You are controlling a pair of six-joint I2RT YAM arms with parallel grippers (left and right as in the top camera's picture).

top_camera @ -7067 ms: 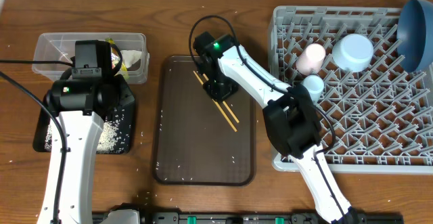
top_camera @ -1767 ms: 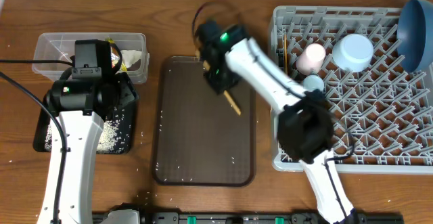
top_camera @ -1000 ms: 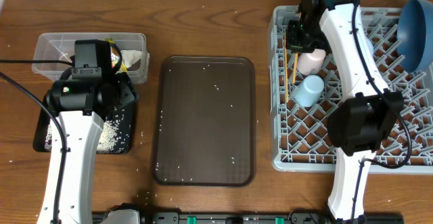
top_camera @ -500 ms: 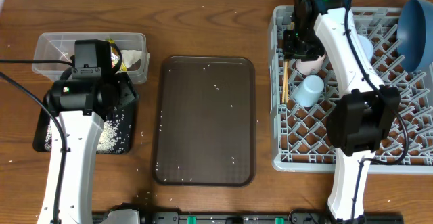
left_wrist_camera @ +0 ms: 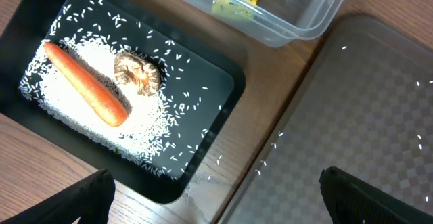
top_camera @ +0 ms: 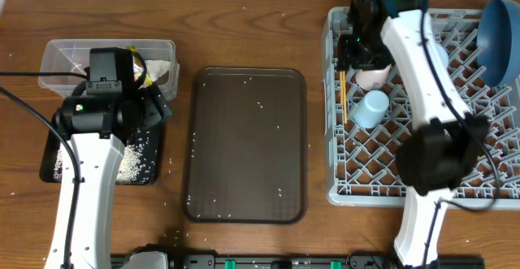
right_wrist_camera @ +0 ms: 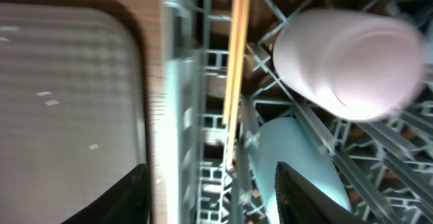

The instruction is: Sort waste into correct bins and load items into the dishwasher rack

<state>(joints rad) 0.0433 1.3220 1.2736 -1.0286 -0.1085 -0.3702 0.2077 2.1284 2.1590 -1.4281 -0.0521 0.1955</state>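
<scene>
The overhead camera looked straight down on my whole table, from the clear tub point(top_camera: 65, 62) at the left to the grey rack point(top_camera: 487, 123) at the right. My left wrist camera hung higher over the black tray point(left_wrist_camera: 203, 88), tilted, catching the tub's corner and the brown serving tray point(left_wrist_camera: 379, 116). My right wrist camera sat close above the rack's left wall, blurred, sharing the chopsticks point(right_wrist_camera: 237, 61), pink cup point(right_wrist_camera: 352, 58) and light blue cup point(right_wrist_camera: 298, 163) with the overhead.

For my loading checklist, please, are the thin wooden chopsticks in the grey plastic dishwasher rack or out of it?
In: the thin wooden chopsticks lie inside the grey rack, along its left wall, beside the pink cup.
</scene>
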